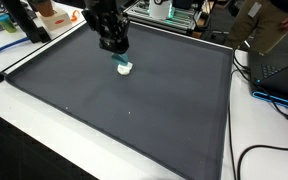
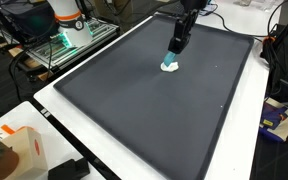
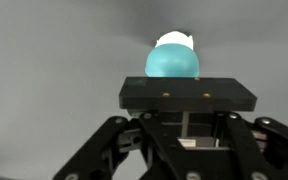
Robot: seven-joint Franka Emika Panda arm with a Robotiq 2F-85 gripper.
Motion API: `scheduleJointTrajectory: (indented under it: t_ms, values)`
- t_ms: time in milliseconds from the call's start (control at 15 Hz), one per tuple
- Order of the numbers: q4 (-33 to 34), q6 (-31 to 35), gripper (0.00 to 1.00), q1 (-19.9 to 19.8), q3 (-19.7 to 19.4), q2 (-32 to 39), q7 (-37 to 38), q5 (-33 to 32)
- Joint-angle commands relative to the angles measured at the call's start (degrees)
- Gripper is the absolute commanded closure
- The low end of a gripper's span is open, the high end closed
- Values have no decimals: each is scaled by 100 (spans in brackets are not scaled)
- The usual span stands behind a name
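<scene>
Gripper: the black gripper (image 1: 121,58) points down over the far part of the mat, its jaws drawn narrow around the small object; also seen in an exterior view (image 2: 172,58).
Held object: a small teal object (image 3: 172,58), rounded, sits between the fingertips above a white lump on the mat.
Mat: a dark grey mat (image 1: 134,120) covers most of the white table (image 1: 254,130).
Surroundings: black cables (image 1: 274,100) lie beside the mat's edge; an orange-and-white box (image 2: 14,150) stands near a corner.
</scene>
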Motion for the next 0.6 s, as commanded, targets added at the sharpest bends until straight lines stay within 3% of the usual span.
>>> scheduleJointTrajectory:
  t_ms: [0,133,533]
  values:
    - [-1233,35,78,-29,48,-1361,-308,121]
    - [-1719,-52,78,-15,142,-1958,-668,300]
    - [-3130,-848,78,314,260,-3784,-2236,1636]
